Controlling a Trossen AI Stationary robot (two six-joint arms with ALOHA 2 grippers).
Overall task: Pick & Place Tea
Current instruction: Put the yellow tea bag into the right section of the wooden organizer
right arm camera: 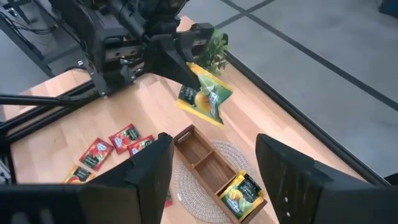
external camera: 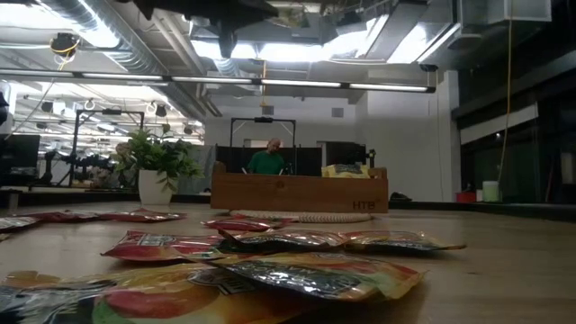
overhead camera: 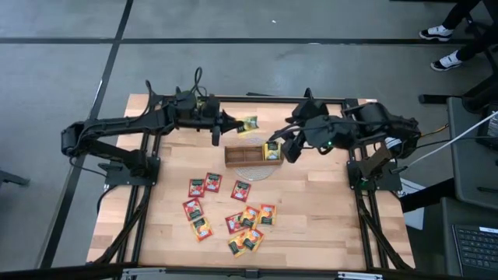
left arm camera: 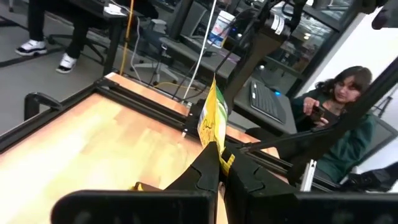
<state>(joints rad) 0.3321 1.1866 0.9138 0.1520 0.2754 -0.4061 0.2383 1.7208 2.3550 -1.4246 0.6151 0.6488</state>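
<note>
Left gripper holds 1 yellow-green sachet up by the table's far edge; right gripper stands partly open over the tray.

The left gripper (overhead camera: pixel 236 122) is pinched tight on a flat yellow-green tea sachet (right arm camera: pixel 203 94), lifted clear of the light wooden table (overhead camera: pixel 311 225) near its far edge. The right gripper (overhead camera: pixel 282 148) has its jaws partly open, holding nothing, above the right end of the long brown wooden tray (overhead camera: pixel 243 156), where another yellow-green sachet (right arm camera: pixel 240 193) lies in the end compartment. Loose red and orange sachets (overhead camera: pixel 233 210) lie scattered toward the table's near edge.
</note>
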